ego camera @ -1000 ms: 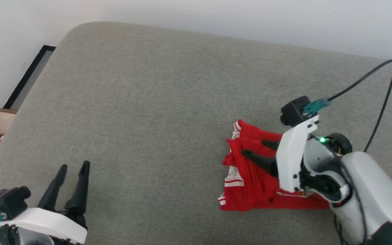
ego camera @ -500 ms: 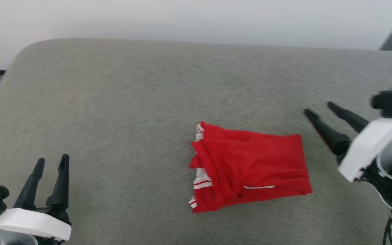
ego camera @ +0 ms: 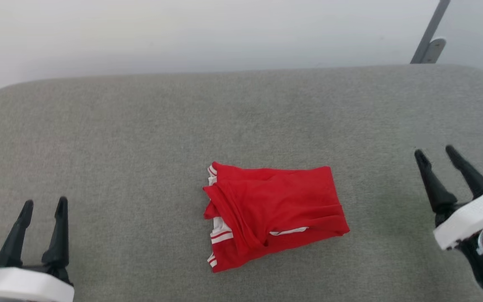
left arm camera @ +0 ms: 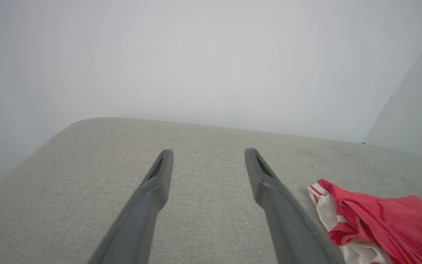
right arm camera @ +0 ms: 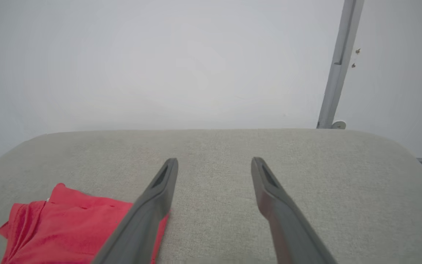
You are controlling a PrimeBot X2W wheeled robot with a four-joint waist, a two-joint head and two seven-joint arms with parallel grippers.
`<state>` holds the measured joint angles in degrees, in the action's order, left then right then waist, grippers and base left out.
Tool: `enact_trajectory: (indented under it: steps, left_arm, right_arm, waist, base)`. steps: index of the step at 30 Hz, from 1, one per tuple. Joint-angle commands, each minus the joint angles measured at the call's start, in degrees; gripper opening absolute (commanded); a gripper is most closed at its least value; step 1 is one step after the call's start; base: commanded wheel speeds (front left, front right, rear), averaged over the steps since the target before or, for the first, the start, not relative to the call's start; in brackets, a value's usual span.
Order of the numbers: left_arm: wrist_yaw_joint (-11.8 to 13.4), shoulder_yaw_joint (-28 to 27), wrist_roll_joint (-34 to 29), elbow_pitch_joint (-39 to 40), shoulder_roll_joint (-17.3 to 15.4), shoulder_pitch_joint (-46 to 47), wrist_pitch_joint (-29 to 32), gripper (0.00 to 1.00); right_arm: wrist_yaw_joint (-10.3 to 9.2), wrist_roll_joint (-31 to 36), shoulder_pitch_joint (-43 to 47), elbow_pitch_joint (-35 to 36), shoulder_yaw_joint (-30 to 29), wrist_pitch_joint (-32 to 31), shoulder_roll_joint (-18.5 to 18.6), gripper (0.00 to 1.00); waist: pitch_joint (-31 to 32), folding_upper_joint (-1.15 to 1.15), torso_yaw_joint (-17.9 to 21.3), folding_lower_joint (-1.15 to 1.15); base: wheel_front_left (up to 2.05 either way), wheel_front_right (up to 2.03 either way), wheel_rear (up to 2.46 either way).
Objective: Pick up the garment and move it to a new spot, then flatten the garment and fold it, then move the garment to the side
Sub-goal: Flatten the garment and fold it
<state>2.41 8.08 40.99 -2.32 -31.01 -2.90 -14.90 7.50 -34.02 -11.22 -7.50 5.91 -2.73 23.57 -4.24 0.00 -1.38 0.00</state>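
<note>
A grey fabric-covered surface with rounded far corners is observed spanning the scene, backed by a plain pale wall. The garment, a bright red shirt, is recorded lying folded into a compact, roughly rectangular bundle near the middle of the surface, somewhat toward the near edge. White panels and paired white stripes are exposed at its left end, and a short white strip is seen along a fold on its near side. The left end effector is noted at the near left, fingers spread apart and nothing held. The right end effector is noted at the right, fingers likewise parted and nothing held. Both are well apart from the garment. A grey metal post is seen against the wall at the far right.
</note>
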Motion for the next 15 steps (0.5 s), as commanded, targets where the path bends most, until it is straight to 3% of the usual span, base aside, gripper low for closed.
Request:
enact_trajectory:
  steps: [1, 15]
  left_arm:
    - [-0.6, -0.8, -1.2, -0.3, 0.6, -1.7, -0.4, 1.0]
    - [-4.8, -8.3, -8.0, -1.7, 5.6, -8.3, -0.4, 1.0]
  right_arm:
    - [-0.01, 0.5, 1.0, -0.7, 0.4, 1.6, -0.5, 1.0]
    - [-0.01, 0.0, 7.0, -6.2, 3.9, 11.1, -0.6, 1.0]
  waist:
    - [1.4, 0.0, 0.8, 0.0]
    - [6.1, 0.0, 1.7, 0.0]
  base:
    - [0.0, 0.0, 0.0]
    - [0.0, 0.0, 0.0]
